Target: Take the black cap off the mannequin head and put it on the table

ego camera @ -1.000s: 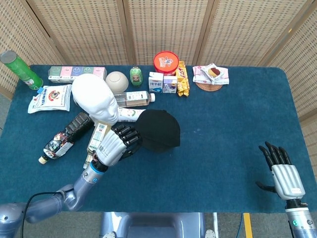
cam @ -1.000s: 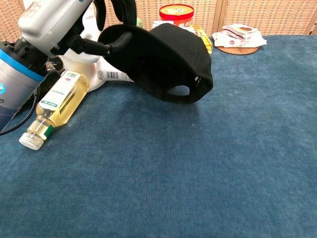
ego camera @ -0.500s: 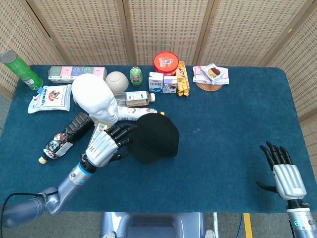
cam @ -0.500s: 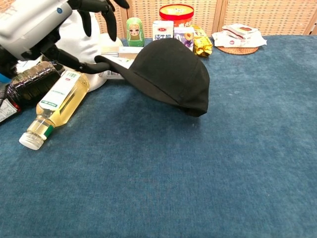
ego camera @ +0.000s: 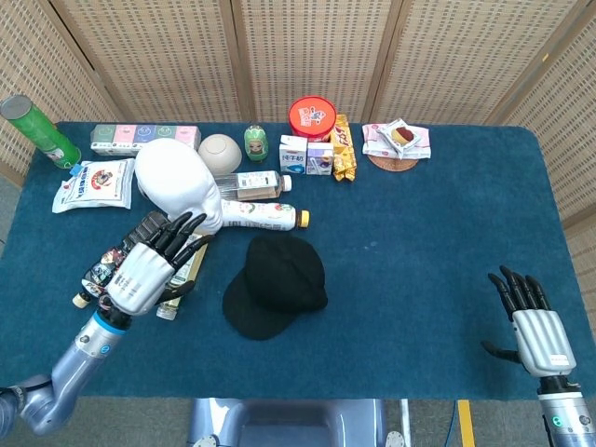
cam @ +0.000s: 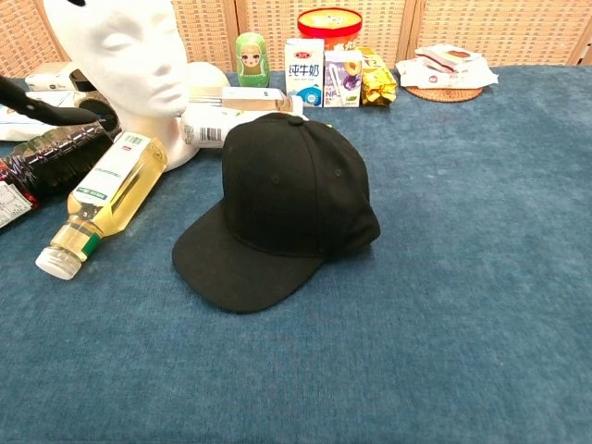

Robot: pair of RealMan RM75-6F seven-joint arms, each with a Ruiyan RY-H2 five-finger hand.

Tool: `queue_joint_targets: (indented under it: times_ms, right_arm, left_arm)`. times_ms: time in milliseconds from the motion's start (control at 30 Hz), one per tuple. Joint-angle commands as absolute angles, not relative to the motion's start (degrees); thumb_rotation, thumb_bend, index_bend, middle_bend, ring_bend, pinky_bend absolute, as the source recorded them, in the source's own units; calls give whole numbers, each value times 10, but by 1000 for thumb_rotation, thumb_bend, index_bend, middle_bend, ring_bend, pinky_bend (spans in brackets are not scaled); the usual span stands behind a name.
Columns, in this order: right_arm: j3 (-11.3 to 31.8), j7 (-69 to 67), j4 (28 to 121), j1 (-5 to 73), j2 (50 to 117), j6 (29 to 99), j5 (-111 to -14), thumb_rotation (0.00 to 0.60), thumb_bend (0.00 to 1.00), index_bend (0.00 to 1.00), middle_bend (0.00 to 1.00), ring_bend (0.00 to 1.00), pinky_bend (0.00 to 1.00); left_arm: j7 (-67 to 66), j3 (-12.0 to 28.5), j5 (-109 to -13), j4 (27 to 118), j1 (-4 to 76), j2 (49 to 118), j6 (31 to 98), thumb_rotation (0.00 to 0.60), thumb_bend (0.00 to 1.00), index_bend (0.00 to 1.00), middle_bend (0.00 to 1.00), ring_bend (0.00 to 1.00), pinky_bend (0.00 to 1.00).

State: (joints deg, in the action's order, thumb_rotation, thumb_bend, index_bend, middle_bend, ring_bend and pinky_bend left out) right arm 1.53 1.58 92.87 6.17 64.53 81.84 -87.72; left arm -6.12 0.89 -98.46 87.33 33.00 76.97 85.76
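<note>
Now lying flat on the blue felt table (ego camera: 419, 242), crown up and brim toward the lower left of the head view: the black fabric baseball cap (ego camera: 276, 284), half a second ago hanging from the left hand's fingers; now pulling back toward the lower left of the frame, spread wide and holding nothing: the silver-and-black left hand (ego camera: 142, 270), hovering over the dark sauce bottle (ego camera: 116, 261) and the yellow oil bottle (cam: 104, 192); standing bare in the upper left, well apart from the cap: the white mannequin head (ego camera: 177, 183).

Judging the step: placing apparently done, cap off the head and resting on the table; remaining only to retreat the left arm without knocking the bottles beneath it; nothing further called for with the cap itself.

Resting idle at the lower right of the head view, fingers apart and empty: the right hand (ego camera: 533, 326); not showing at all in the chest view; showing there only as a dark sliver at the left edge, probably a fingertip of the left hand; showing far better in the chest view: the cap's brim lying flush on the felt, just in front of the white plastic bottle (cam: 222, 125).
</note>
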Motion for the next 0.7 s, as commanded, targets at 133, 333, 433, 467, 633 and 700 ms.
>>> queue_joint_targets:
  times_ms: [133,333,433,467,633,700]
  right_arm:
    - [15,18,930,62,646,817,-877,600,0,31,0,0,0]
    - [16,21,932,61,646,820,-877,600,0,31,0,0,0]
    - [19,26,932,60,646,823,-876,600,0,31,0,0,0]
    - [20,28,932,60,647,825,-875,600,0,31,0,0,0]
    - [24,38,931,61,651,829,-873,600,0,31,0,0,0]
    - [25,38,931,60,651,829,-872,600,0,31,0,0,0]
  left_arm:
    - [14,-7,-1002,885,286,696,904,600,31,135,0,0,213]
    - [40,-13,-920,897,213,654,928,600,0,107,0,0,11]
    - [45,-19,-871,925,180,628,922,600,0,86,0,0,0]
    - [52,-24,-844,940,164,616,914,600,0,80,0,0,0]
    - [77,-28,-780,976,123,581,896,600,0,6,0,0,0]
    - [86,-26,-768,980,113,577,896,600,0,0,0,0,0]
